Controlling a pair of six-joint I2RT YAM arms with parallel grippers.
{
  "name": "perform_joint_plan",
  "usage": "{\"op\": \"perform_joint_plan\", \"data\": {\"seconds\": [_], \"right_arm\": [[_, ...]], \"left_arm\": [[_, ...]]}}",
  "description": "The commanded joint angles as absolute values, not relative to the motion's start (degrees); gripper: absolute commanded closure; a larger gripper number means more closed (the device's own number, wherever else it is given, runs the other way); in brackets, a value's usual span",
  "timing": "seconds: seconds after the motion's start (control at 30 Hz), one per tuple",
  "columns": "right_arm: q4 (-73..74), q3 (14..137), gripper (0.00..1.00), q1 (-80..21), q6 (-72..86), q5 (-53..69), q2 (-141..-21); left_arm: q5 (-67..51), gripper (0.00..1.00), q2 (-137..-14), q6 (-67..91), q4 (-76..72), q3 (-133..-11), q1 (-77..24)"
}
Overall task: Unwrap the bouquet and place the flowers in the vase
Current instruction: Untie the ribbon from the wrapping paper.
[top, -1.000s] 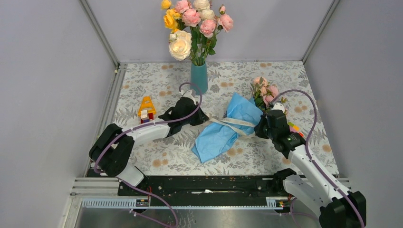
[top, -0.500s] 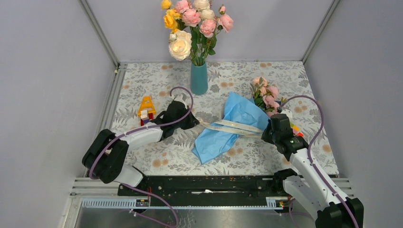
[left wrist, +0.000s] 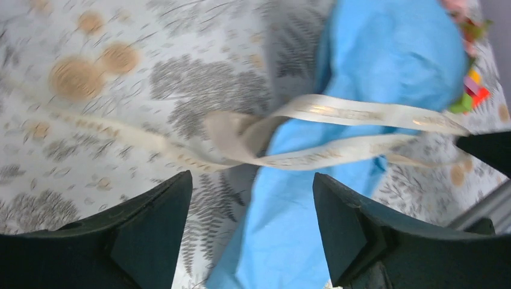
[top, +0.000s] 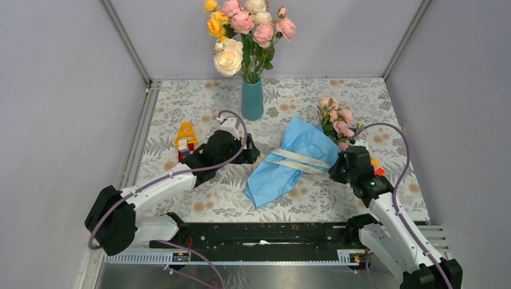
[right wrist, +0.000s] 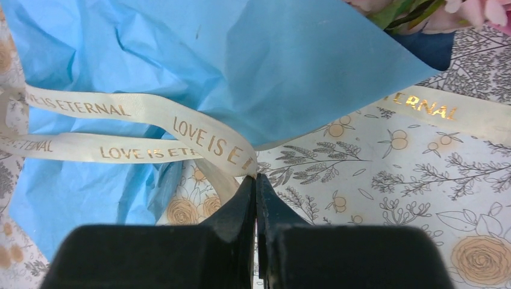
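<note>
My left gripper (top: 250, 152) has let go since a moment ago: its jaws now stand wide apart and hold nothing. The cream ribbon with gold lettering (left wrist: 355, 113), stretched taut between both grippers half a second back, now sags loose on the table just ahead of those open fingers. The left arm's elbow has also swung out to the left and nearer to me.

My right gripper (right wrist: 255, 180) is clenched on the cream ribbon's other end, at the near right edge of the wrapping. From there the ribbon runs left across the light blue paper.

The bouquet of small pink roses wrapped in crinkled light blue paper (top: 289, 162) lies flat in the middle of the flower-printed tablecloth (top: 211, 198), between the two grippers. Its small pink roses on green stems (top: 337, 117) poke out at the far right end.

The tall slim teal vase (top: 252, 99) stands upright at the far side, left of centre and well apart from the bouquet. It holds a big bunch of yellow, cream and pink roses (top: 244, 30).

A small orange and red toy (top: 185, 137) sits left of my left gripper.
</note>
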State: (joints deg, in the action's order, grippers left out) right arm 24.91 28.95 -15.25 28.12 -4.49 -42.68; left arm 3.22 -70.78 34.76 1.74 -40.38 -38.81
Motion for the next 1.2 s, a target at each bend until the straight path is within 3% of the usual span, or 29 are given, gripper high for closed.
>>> {"op": "perform_joint_plan", "data": {"seconds": [0.0, 0.2, 0.4, 1.0, 1.17], "right_arm": [[22.61, 28.42, 1.00, -14.94, 27.73, -0.31, -43.04], [22.27, 28.55, 1.00, -14.99, 28.41, -0.18, -43.08], [22.07, 28.50, 1.00, -14.94, 29.06, -0.18, -42.74], [20.99, 27.53, 1.00, -14.97, 29.75, 2.68, -43.18], [20.50, 27.54, 1.00, -14.94, 29.98, 3.36, -44.12]], "left_arm": [[7.39, 0.22, -68.39, 22.16, 0.63, -47.35, -47.31], [-3.87, 0.22, -79.43, 12.24, -1.64, -55.15, -55.26], [-7.46, 0.23, -91.34, 7.19, -4.14, -61.80, -59.39], [4.50, 0.23, -102.77, 1.99, -7.95, -67.31, -62.93], [6.10, 0.32, -104.95, 1.62, -7.71, -67.53, -63.06]]}}
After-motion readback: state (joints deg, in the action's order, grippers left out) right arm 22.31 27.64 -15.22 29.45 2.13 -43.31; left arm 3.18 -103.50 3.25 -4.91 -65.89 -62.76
